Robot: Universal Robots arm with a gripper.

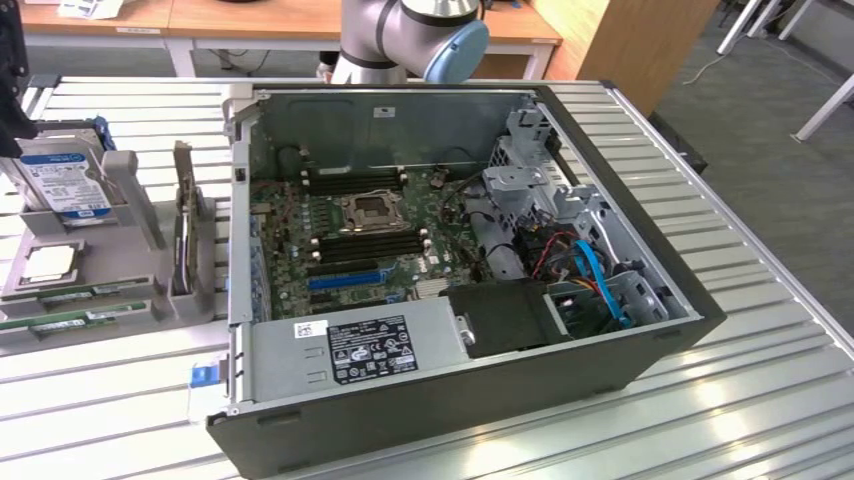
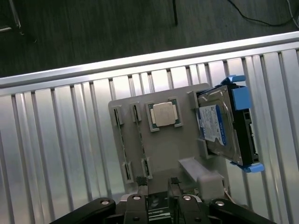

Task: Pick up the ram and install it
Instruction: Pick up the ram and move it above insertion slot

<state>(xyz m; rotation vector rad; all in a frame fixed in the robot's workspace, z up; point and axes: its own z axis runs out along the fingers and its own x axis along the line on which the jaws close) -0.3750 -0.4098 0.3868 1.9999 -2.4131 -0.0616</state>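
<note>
**Operator:** Where is the ram, and how should I handle this step?

**Legend:** The ram stands on its long edge in the slotted rails of the grey holder. It sits beside the processor, on the side away from the hard drive. A second green stick runs parallel to it at the holder's outer edge. The open computer case stands just beside the holder, on the exterior view's right. You appear to be on the approach to the pick. Centre the claw across the stick's thin edge, clear of the holder's end clips. Keep the fingers square to the board and descend straight, so that neither pad catches the neighbouring stick.

**Operator:** And the claw?

**Legend:** The gripper hangs above the holder's edge, near the stick ends. Its fingers stand well apart, and a dark and green card in the holder shows through the gap. You hold nothing and appear to touch nothing.
</note>
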